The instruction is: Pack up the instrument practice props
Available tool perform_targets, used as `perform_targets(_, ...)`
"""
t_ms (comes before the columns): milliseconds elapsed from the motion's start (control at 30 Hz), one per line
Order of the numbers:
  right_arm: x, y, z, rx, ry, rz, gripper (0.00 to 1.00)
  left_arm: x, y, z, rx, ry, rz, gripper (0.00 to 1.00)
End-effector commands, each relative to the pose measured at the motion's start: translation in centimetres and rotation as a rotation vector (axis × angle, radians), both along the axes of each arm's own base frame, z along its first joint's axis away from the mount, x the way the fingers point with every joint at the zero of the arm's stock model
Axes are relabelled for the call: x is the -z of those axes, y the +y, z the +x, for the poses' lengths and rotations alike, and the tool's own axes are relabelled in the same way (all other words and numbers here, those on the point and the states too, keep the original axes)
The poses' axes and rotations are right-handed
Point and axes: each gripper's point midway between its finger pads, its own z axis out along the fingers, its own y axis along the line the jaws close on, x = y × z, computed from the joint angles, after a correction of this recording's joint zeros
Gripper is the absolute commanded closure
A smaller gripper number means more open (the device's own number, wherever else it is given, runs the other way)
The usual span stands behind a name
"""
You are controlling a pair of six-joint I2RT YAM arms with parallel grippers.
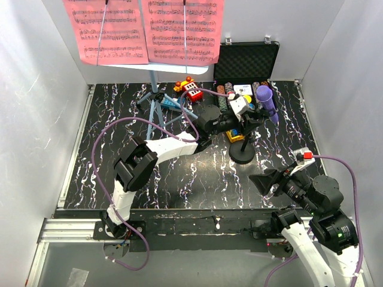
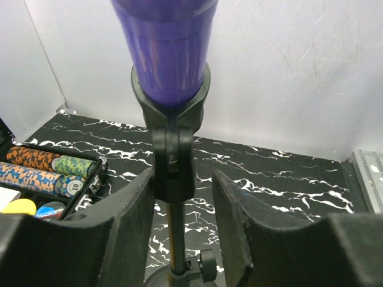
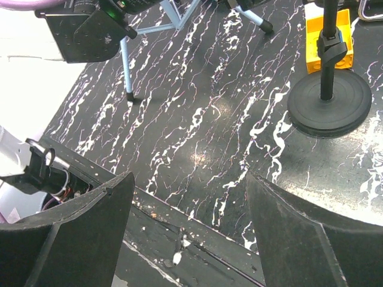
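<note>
The purple microphone sits in the clip of the thin black mic stand, right of table centre. In the left wrist view the microphone fills the top and the black clip stands between my fingers. My left gripper is open around the clip, with a gap on the right side. The light-blue music stand stands at the back left and holds two pink sheet-music pages. My right gripper is open and empty above the table's near edge.
The open black case of poker chips stands at the back right, with chips showing in the left wrist view. Small red and yellow toys lie by the music stand. A yellow block lies behind the mic stand's round base.
</note>
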Motion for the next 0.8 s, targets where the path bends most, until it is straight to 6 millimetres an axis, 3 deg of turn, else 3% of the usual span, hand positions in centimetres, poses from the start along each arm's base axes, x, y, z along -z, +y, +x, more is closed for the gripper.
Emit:
perform_targets(0,-1.0,0.1,0.5,-0.001,-0.046,0.005,0.17,0.8,-0.6,-0.2,0.031,-0.014,0.043,0.61)
perform_targets(267,-0.9,0.1,0.6,0.002,-0.041,0.002,0.17,2.6,-0.5,0.1,0.022,-0.034,0.112,0.55)
perform_targets(433,-0.7,0.1,0.7,0.005,-0.035,-0.001,0.17,2.0,-0.4,0.0,0.022,-0.040,0.088,0.60)
perform_targets(767,-0.6,0.2,0.8,0.007,-0.026,0.001,0.17,0.8,-0.6,0.0,0.024,-0.052,0.058,0.61)
